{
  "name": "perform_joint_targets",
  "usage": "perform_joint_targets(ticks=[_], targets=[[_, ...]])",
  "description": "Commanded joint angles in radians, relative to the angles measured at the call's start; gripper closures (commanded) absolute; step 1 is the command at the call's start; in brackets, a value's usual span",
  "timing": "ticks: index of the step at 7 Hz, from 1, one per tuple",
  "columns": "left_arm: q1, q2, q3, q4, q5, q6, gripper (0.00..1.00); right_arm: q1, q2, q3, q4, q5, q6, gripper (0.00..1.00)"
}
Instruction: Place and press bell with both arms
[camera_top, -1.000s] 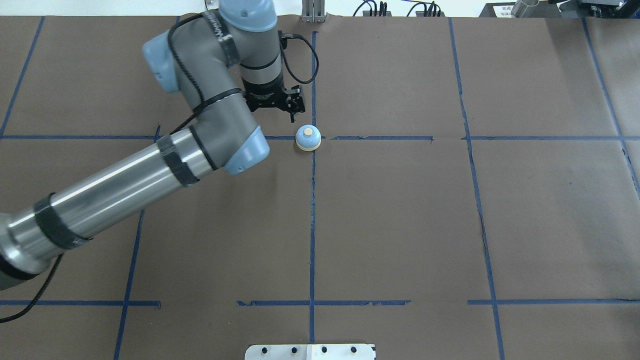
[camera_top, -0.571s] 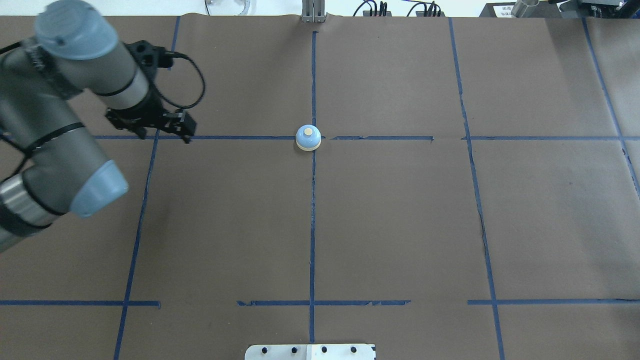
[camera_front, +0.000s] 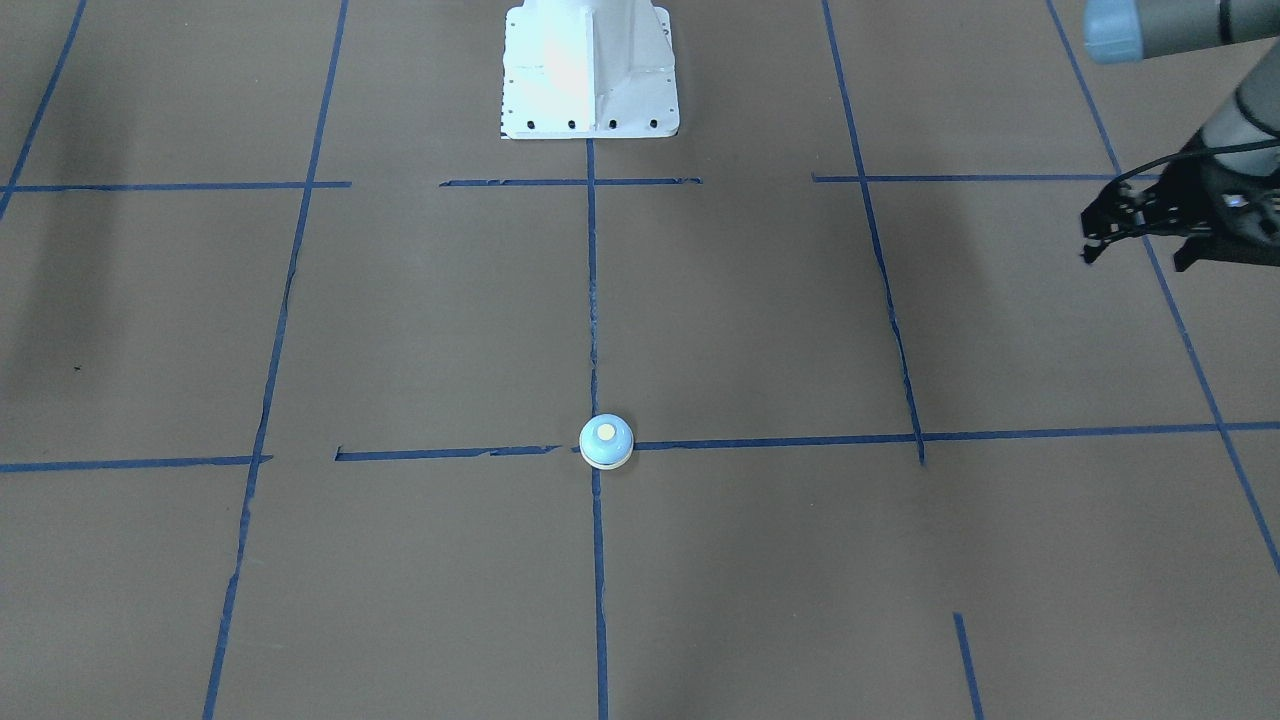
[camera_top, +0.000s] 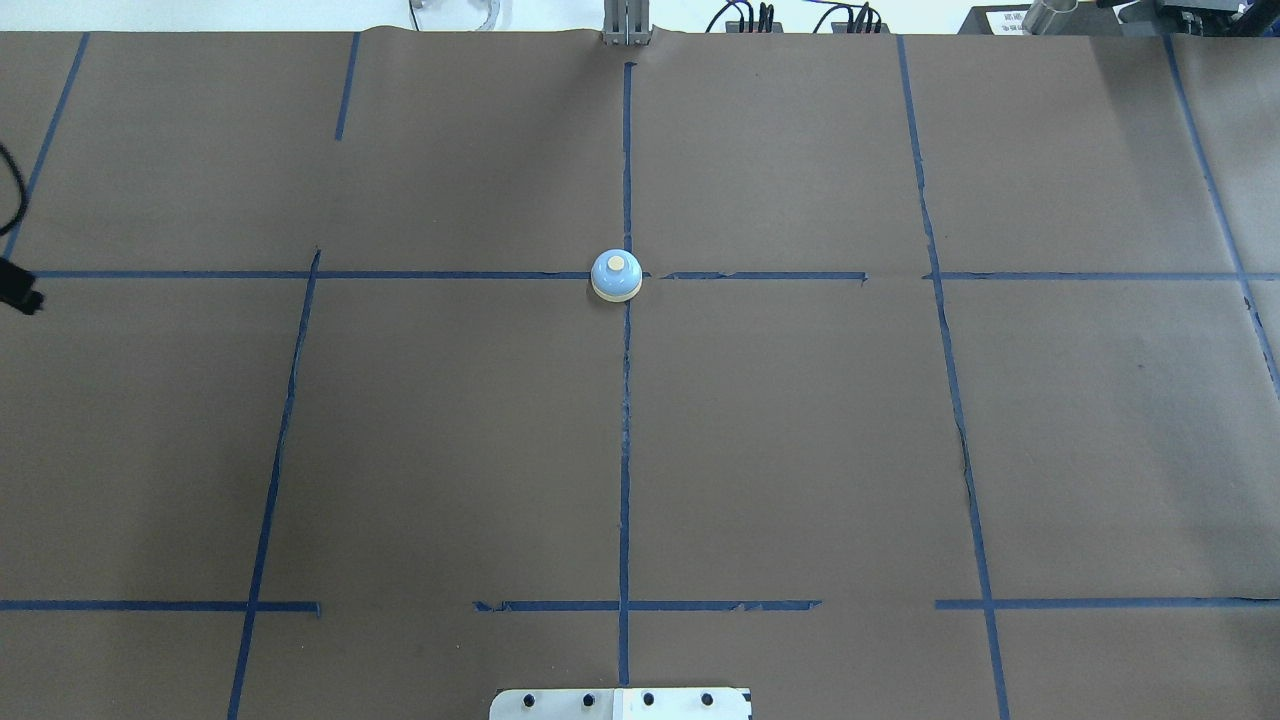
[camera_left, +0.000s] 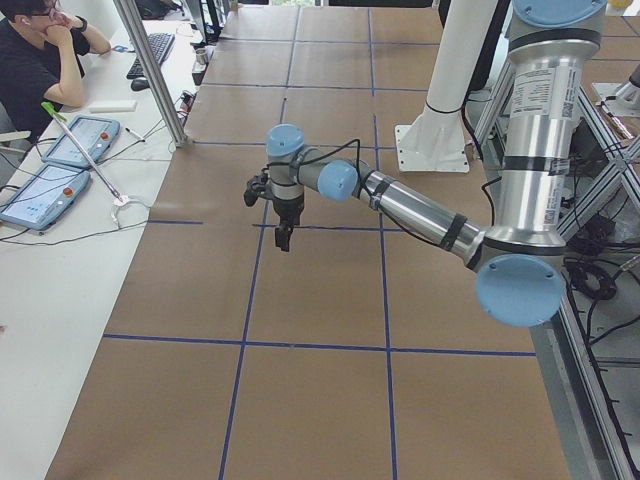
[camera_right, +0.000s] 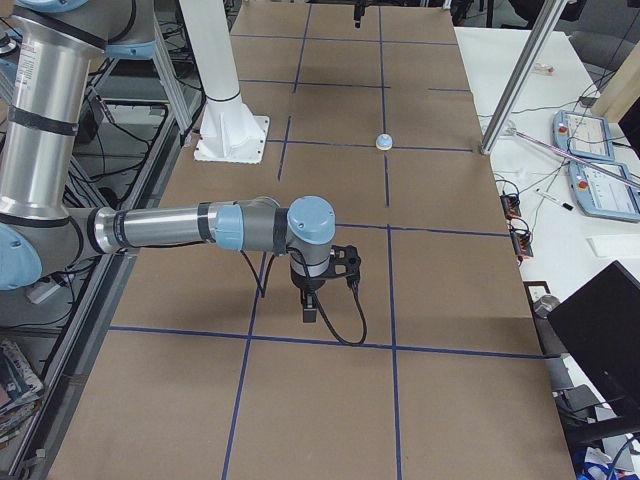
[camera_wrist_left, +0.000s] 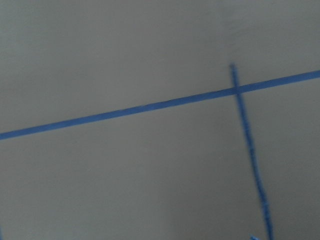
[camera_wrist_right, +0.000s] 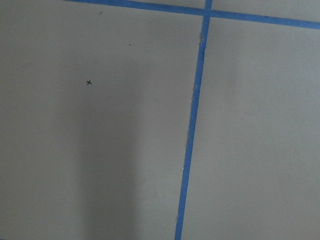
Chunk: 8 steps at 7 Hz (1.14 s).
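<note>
The left gripper (camera_front: 1135, 258) hangs over the table (camera_top: 800, 450), fingers spread, holding nothing. The bell (camera_top: 616, 275) stands upright mid-table on a blue tape crossing (camera_top: 625, 300). The right gripper (camera_right: 310, 312) hovers well apart from the bell; I cannot tell whether its fingers are parted.

A robotics lab: arms (camera_left: 420, 215) over a paper-covered table (camera_top: 800, 450) gridded in blue tape (camera_top: 625, 450), and an operator (camera_left: 30, 55) with pendants (camera_left: 80, 140) and a keyboard (camera_left: 152, 48) at a side bench (camera_left: 40, 290).
</note>
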Motion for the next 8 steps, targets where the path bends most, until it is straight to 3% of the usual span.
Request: perform_joint_targets(ticks=[1, 2, 3, 8], targets=[[-0.275, 0.129, 0.100, -0.006, -0.101, 0.371, 0.00, 0.000, 0.000, 0.000, 0.000, 0.000, 0.001, 0.00], [-0.372, 0.161, 0.184, -0.011, -0.142, 0.460, 0.00, 0.000, 0.000, 0.000, 0.000, 0.002, 0.001, 0.00], [-0.414, 0.172, 0.199, -0.012, -0.149, 0.460, 0.00, 0.000, 0.000, 0.000, 0.000, 0.002, 0.001, 0.00], [-0.417, 0.242, 0.174, -0.009, -0.125, 0.455, 0.00, 0.000, 0.000, 0.000, 0.000, 0.006, 0.003, 0.00]])
